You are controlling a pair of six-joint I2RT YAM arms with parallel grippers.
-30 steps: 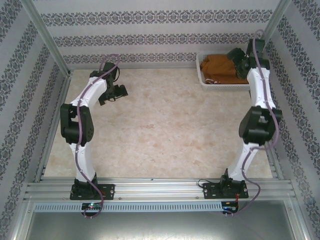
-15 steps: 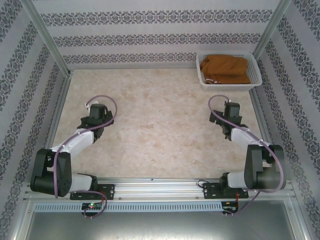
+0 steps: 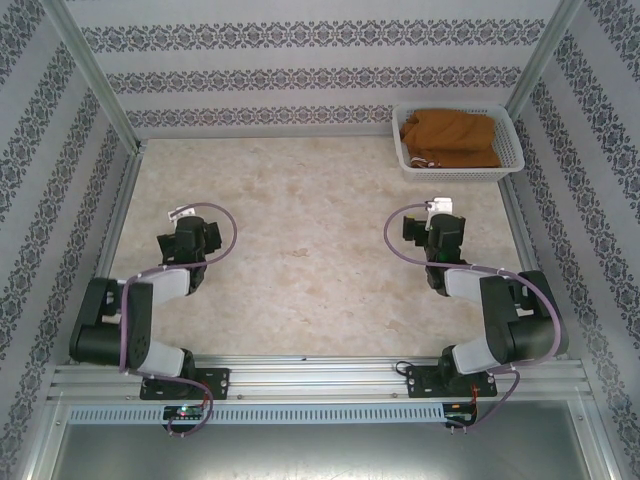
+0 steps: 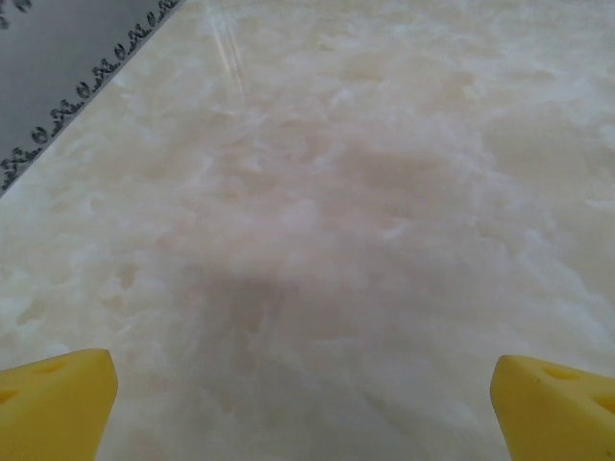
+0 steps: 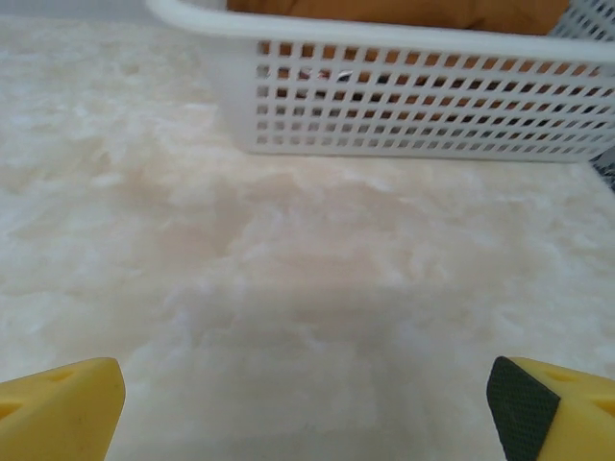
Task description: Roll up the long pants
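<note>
The long pants (image 3: 450, 133) lie bunched as a rust-brown heap inside a white lattice basket (image 3: 456, 172) at the table's far right corner. In the right wrist view the pants (image 5: 404, 10) peek over the basket (image 5: 413, 101) rim straight ahead. My right gripper (image 3: 434, 226) rests low over the table, well short of the basket, open with nothing between its yellow fingers (image 5: 58, 408). My left gripper (image 3: 188, 236) sits low over the left half of the table, far from the pants. It is open wide and empty, its yellow fingertips (image 4: 53, 403) at the frame's bottom corners.
The pale marbled table (image 3: 310, 230) stretches between the two folded arms. Patterned walls and metal frame posts (image 3: 90, 75) close in the left, back and right sides. The left wall's base (image 4: 67, 67) runs near the left gripper.
Both arms have folded back toward their bases. The right gripper came away from the basket, empty, and the left gripper drew back from the far left. The pants have not moved.
</note>
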